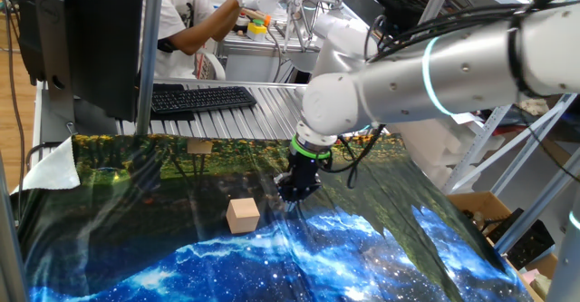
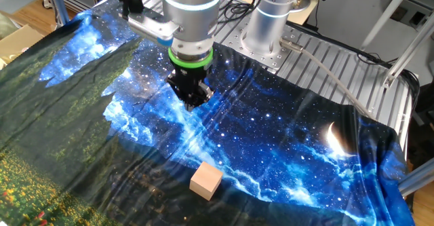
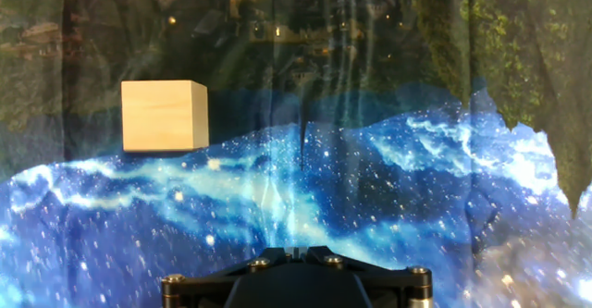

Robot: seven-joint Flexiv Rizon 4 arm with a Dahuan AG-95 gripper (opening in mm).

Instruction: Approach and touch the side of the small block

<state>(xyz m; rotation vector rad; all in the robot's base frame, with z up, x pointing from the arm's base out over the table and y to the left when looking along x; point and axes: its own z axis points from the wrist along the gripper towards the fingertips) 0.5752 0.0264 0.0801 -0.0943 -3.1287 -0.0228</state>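
The small block [image 1: 243, 216] is a plain light-tan wooden cube on the galaxy-print cloth. It also shows in the other fixed view [image 2: 206, 181] and at the upper left of the hand view [image 3: 164, 116]. My gripper [image 1: 297, 191] hangs just above the cloth, a short way to the right of the block and apart from it. In the other fixed view the gripper [image 2: 190, 98] is well beyond the block. Its black fingers look closed together, with nothing between them. In the hand view only the black tip [image 3: 296, 257] shows at the bottom edge.
A flatter tan piece [image 1: 200, 147] lies at the far edge of the cloth. A black keyboard [image 1: 201, 97] and a monitor [image 1: 86, 30] stand behind on the ribbed metal table. The arm's base [image 2: 271, 22] stands at the cloth's right side.
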